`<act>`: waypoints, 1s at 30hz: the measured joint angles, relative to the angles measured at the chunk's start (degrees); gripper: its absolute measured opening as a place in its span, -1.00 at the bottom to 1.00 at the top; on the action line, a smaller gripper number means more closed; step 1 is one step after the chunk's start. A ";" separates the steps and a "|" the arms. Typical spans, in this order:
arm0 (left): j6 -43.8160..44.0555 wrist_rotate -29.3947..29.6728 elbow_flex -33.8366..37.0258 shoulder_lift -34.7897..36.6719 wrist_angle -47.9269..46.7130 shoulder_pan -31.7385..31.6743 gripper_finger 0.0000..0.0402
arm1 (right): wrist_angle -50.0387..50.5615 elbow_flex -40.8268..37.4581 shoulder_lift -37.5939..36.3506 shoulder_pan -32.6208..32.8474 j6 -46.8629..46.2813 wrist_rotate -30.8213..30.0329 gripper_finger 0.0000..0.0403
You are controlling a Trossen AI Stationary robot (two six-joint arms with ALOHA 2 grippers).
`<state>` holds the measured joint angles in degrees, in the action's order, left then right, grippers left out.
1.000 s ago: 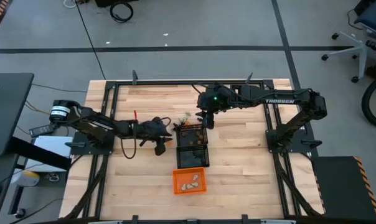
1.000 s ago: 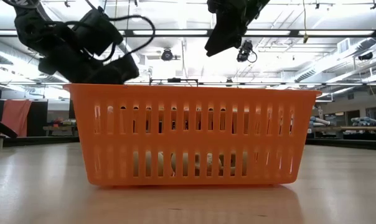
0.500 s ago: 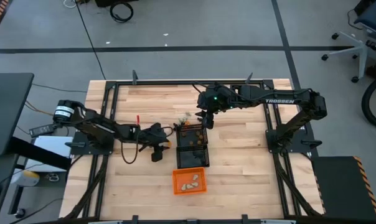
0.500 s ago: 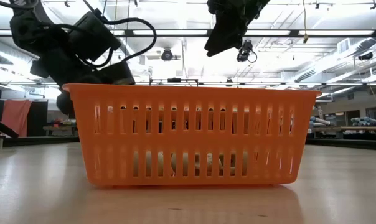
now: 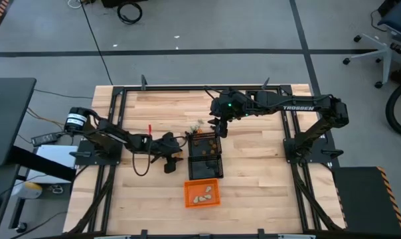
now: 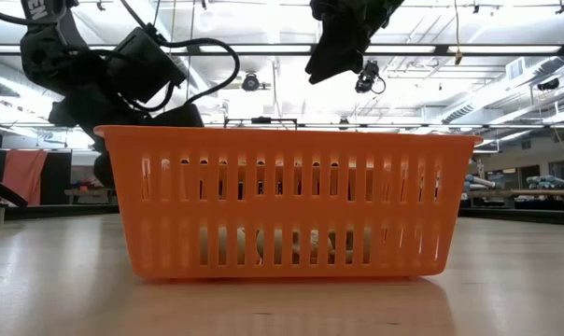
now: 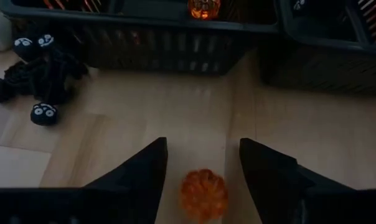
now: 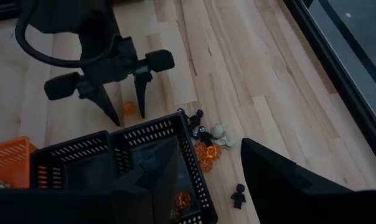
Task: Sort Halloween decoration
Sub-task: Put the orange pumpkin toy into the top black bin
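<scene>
A pickup from the wooden table is in hand. The left gripper is lowered beside the 2 black mesh baskets, and a small orange pumpkin trinket lies on the wood between its 2 dark fingers. The jaws are spread wide, and the pumpkin is seen in the gap, apart from both of them as far as can be told. Nothing is held.

Just beyond the fingertips, the wall of the nearer black basket is seen, with another orange pumpkin inside it. Off to one side of the jaws, a clump of black spider-like trinkets with white eyes rests on the wood, outside the baskets.

The next move is judged to call for the jaws being closed on the pumpkin without it being pushed away, since it looks round and may roll. It would then be lifted over the basket wall.

The right gripper hangs above the far black basket with its jaws apart and empty. Under it, more loose trinkets, orange, black and pale, lie beside the basket corner. Cream pieces are already lying in the orange basket.
</scene>
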<state>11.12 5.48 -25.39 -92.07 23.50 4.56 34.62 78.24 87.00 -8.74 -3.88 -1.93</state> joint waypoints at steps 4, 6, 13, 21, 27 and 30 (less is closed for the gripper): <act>0.00 0.57 -0.05 -0.02 -0.57 0.20 0.03 | -0.25 0.00 0.00 0.01 -0.05 0.02 -0.12; 0.06 0.61 -0.12 -0.04 -1.80 0.23 -0.02 | -0.25 0.00 0.00 0.01 -0.05 0.00 -0.12; -0.23 0.60 -0.20 0.00 -4.09 0.33 -0.12 | -0.25 0.00 0.00 0.01 0.28 0.02 -0.12; -0.35 0.63 -0.15 -0.02 -5.15 0.52 -0.13 | -0.25 0.00 0.00 0.01 0.39 0.00 -0.12; 0.46 -0.66 0.01 0.98 -6.32 0.93 -0.13 | -0.27 0.00 0.00 0.01 0.41 0.00 -0.12; 0.36 -1.48 0.17 2.80 -8.56 1.09 -0.13 | -0.55 0.00 0.00 0.01 0.61 0.00 -0.12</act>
<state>11.48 3.99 -25.21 -89.27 14.93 5.65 34.07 78.24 87.00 -8.73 -3.26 -1.93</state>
